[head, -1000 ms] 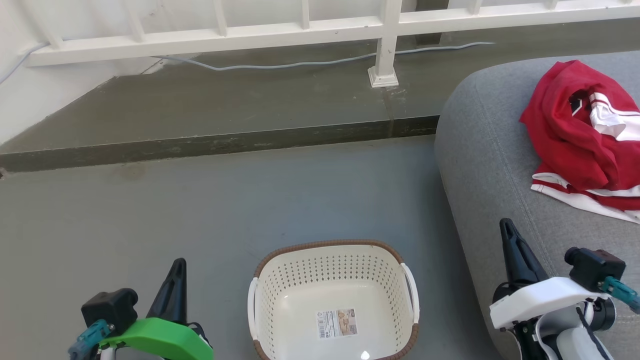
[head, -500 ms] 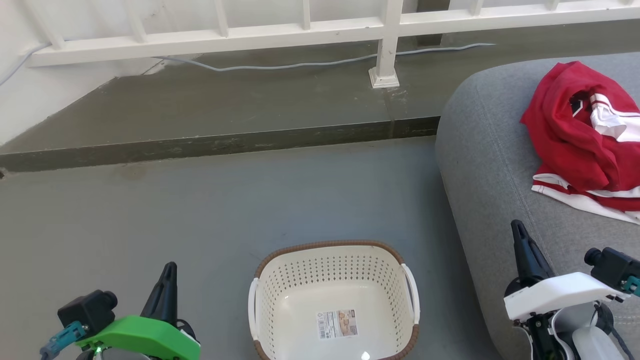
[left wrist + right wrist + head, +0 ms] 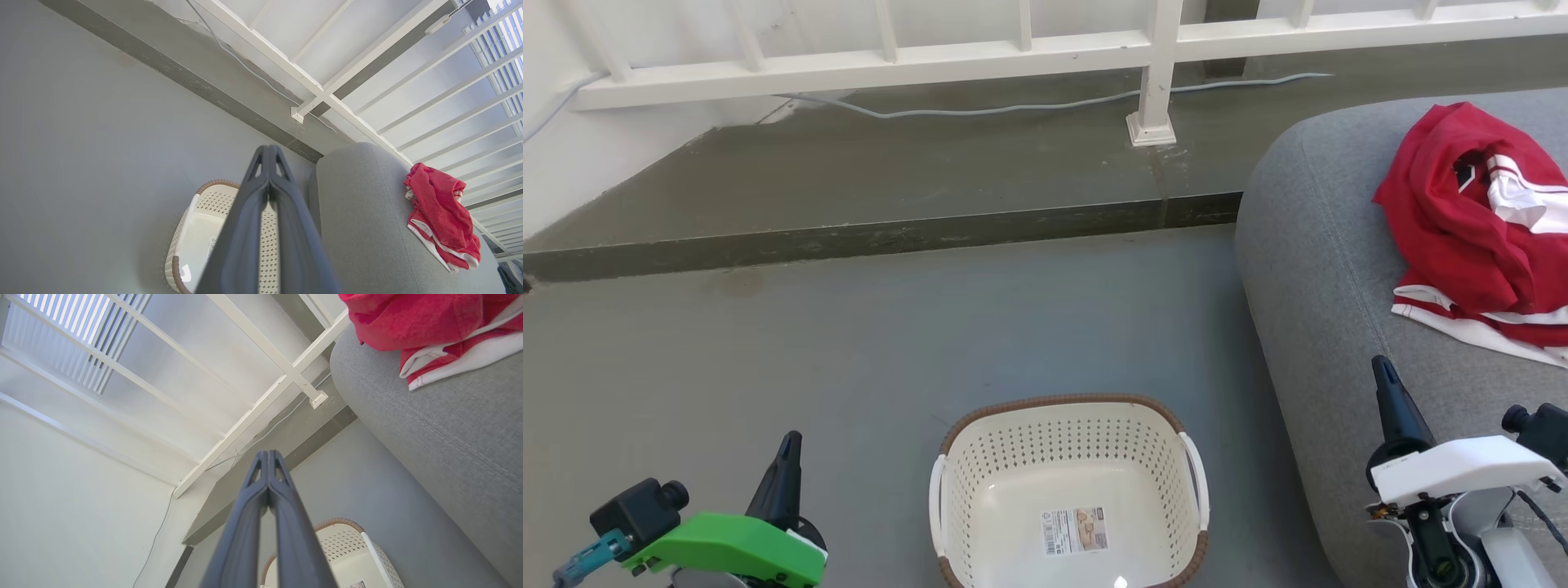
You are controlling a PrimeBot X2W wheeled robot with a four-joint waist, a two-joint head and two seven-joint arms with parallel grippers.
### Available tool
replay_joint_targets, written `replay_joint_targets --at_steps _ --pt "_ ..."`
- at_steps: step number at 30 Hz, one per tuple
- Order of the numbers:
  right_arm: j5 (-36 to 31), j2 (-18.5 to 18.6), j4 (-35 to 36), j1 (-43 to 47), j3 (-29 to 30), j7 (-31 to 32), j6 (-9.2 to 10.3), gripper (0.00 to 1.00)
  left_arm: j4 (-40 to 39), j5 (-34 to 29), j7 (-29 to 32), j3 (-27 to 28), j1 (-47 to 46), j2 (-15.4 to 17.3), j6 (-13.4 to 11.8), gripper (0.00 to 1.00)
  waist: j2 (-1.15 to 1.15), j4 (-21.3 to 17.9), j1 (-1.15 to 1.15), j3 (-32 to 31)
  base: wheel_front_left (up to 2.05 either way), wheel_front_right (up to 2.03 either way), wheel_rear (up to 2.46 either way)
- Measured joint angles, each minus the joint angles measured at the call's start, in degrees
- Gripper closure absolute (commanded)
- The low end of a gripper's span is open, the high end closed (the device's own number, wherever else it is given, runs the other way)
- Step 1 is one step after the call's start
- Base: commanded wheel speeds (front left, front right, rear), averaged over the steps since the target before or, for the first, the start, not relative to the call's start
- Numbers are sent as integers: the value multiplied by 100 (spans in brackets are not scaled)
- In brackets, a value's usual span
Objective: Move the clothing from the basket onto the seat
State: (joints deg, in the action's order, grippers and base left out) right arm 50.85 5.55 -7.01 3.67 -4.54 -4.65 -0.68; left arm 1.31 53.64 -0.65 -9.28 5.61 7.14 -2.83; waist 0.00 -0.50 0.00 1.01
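The red clothing (image 3: 1474,233) with white stripes lies bunched on the grey seat (image 3: 1327,269) at the right; it also shows as clothing (image 3: 439,214) and clothing (image 3: 421,322) in the wrist views. The cream basket (image 3: 980,482) stands on the floor at bottom centre, holding nothing but a sticker. My left gripper (image 3: 788,445) is shut and empty at the lower left, left of the basket. My right gripper (image 3: 1380,365) is shut and empty over the seat's front, below the clothing. Both pairs of fingers (image 3: 267,153) press together, as do the right fingers (image 3: 267,455).
A raised dark step (image 3: 849,237) runs across behind the floor, with a white railing (image 3: 1013,53), a post base (image 3: 1150,129) and a grey cable (image 3: 1013,104) on it. A white wall (image 3: 572,171) stands at the far left.
Both arms have drawn back toward the bottom corners: the left gripper down and leftward, the right gripper rightward. Clothing and basket have stayed put.
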Motion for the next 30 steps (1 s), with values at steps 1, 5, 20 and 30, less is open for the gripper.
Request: replay_joint_targets --at_steps 1,5,20,30 --pt "86 0 -12 -10 15 27 -4 100 12 71 10 9 -10 -1 30 100 0 1 0 -1 0 0 0" --pt "402 0 -69 -82 62 70 -58 100 83 368 12 55 -51 -9 85 100 0 4 0 -7 0 0 0" --pt "1607 0 -271 -220 256 270 -187 100 400 1512 86 297 -246 -38 293 100 0 17 0 -27 0 0 0" --pt "2393 -2 -402 -336 398 379 -294 100 620 2272 124 428 -344 -59 449 100 0 26 0 -42 0 0 0"
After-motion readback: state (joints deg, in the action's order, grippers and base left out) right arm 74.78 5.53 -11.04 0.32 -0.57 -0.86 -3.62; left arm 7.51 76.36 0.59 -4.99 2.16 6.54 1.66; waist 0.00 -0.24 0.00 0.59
